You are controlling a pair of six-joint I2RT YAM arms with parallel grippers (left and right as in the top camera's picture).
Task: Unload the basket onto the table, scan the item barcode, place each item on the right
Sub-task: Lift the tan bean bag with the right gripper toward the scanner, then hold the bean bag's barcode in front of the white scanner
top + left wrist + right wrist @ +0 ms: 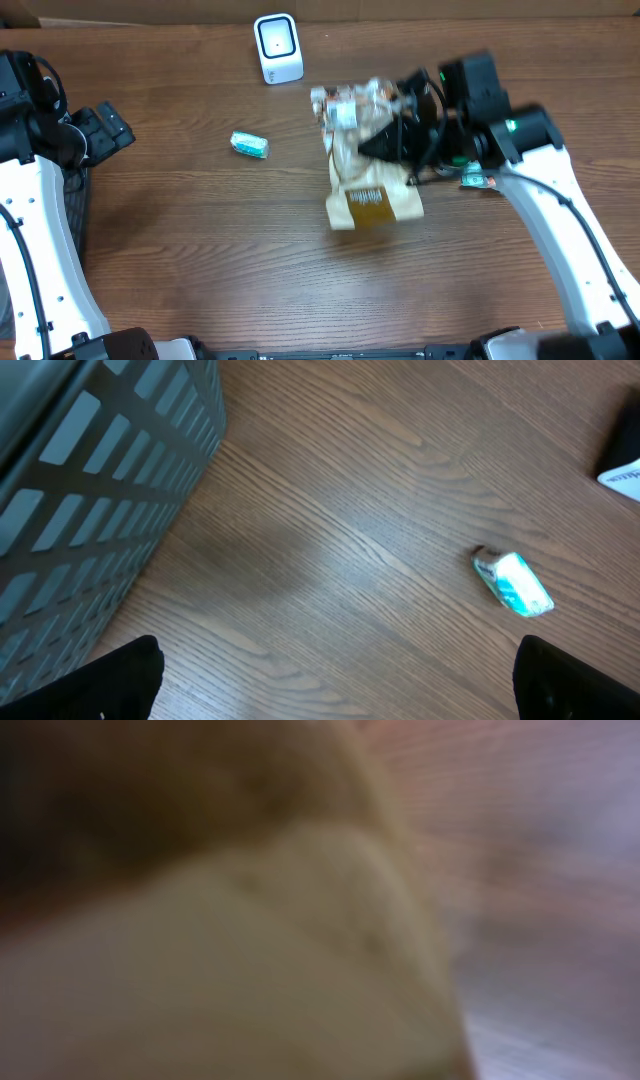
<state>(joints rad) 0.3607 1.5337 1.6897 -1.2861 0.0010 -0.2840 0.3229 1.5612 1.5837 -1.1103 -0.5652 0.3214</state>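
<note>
The item is a cream bag (pixel 372 190) with a yellow label and a barcode facing up, with a clear crinkled top end (pixel 355 103). It hangs at the table's middle, below and right of the white scanner (pixel 277 47). My right gripper (pixel 388 140) is shut on the bag's upper part, reaching in from the right. The right wrist view is filled by the blurred cream bag (pixel 250 960), so its fingers are hidden. My left gripper (pixel 115 130) stands open at the far left, with the fingertips (pixel 120 685) wide apart over bare wood.
A small teal packet (pixel 250 145) lies left of the bag, also seen as the teal packet (pixel 513 583) ahead of my left gripper. A grey slatted basket (pixel 90 490) stands at the left edge. Another small packet (pixel 473 180) lies under the right arm.
</note>
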